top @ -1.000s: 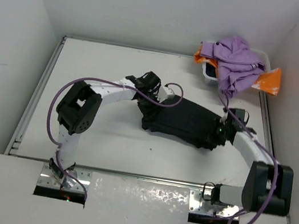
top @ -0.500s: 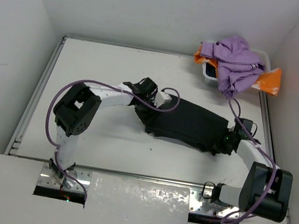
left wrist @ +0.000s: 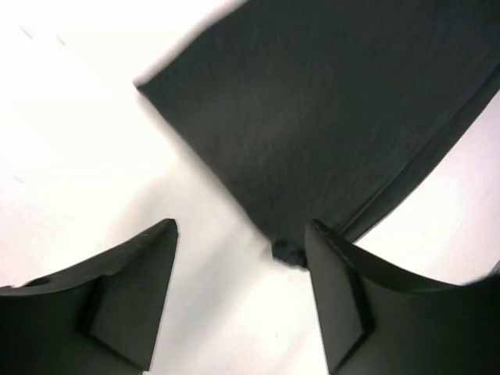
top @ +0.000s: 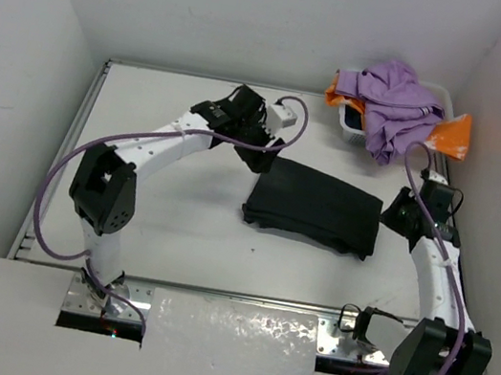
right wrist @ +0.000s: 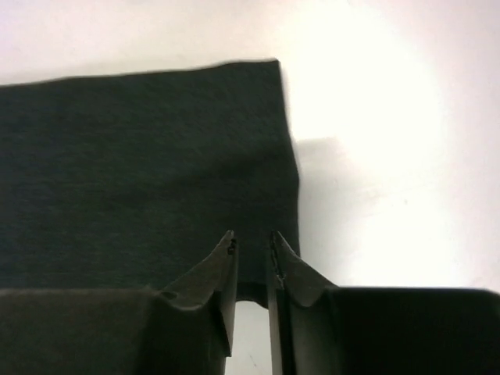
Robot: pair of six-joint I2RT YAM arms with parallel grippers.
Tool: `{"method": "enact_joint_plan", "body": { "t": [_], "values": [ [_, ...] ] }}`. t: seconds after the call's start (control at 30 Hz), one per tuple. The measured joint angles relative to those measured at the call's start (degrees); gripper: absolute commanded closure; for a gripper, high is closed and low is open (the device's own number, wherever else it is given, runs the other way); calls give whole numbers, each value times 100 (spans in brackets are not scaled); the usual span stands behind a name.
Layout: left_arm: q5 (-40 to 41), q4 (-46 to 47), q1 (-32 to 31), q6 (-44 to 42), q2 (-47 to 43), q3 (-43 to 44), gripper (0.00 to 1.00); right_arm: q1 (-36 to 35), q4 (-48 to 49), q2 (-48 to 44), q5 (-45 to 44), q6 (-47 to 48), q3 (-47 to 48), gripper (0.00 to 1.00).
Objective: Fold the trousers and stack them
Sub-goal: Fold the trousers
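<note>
The black trousers (top: 315,207) lie folded into a flat rectangle on the white table, right of the middle. My left gripper (top: 259,157) is open and empty just off their far left corner. In the left wrist view its fingers (left wrist: 133,289) stand wide apart over bare table, with the trousers' corner (left wrist: 328,101) just ahead. My right gripper (top: 391,212) is at the trousers' right end. In the right wrist view (right wrist: 251,234) its jaws stand a narrow gap apart above the cloth's edge (right wrist: 141,156) and hold nothing.
A white bin (top: 348,117) stands at the back right corner with a purple garment (top: 392,101) heaped on it and an orange cloth (top: 449,135) hanging over its side. White walls close in the table (top: 157,220) on the left, back and right.
Both grippers have let go of the trousers and pulled away, the left up and back, the right out to the right. The trousers now lie flat and smooth.
</note>
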State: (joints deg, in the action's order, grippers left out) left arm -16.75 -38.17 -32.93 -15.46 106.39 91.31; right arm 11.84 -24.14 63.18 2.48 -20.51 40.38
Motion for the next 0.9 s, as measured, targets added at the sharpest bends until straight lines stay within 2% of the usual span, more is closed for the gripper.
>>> {"method": "enact_joint_plan", "body": {
  "t": [0.03, 0.07, 0.13, 0.23, 0.27, 0.37, 0.5, 0.6, 0.73, 0.9],
  "values": [
    [-15, 122, 2, 83, -83, 31, 34, 0, 13, -22, 50, -20, 35, 52],
    [-11, 254, 2, 188, -164, 31, 30, 4, 9, 7, 70, -59, 55, 46],
    [39, 426, 2, 391, -175, 22, 28, 37, -50, 251, 120, -50, 94, 42],
    [225, 623, 4, 658, 173, 13, 26, 190, -125, 1025, 278, -94, 181, 46],
    [280, 662, 4, 717, 337, 2, 26, 238, -129, 1303, 315, -94, 184, 52],
    [444, 730, 4, 870, 870, -59, 26, 310, -138, 1910, 352, -76, 175, 63],
    [669, 817, 4, 964, 1307, -225, 28, 293, 42, 2354, 562, -33, 170, 71],
    [754, 992, 11, 981, 1338, -483, 29, 188, 267, 2643, 697, -26, 162, 74],
    [909, 1272, 61, 953, 1224, -844, 29, -332, 627, 2747, 634, -68, 153, 76],
    [1034, 1464, 476, 925, 872, -1410, 29, -911, 1095, 2957, 667, -328, 264, 77]
  ]
}}
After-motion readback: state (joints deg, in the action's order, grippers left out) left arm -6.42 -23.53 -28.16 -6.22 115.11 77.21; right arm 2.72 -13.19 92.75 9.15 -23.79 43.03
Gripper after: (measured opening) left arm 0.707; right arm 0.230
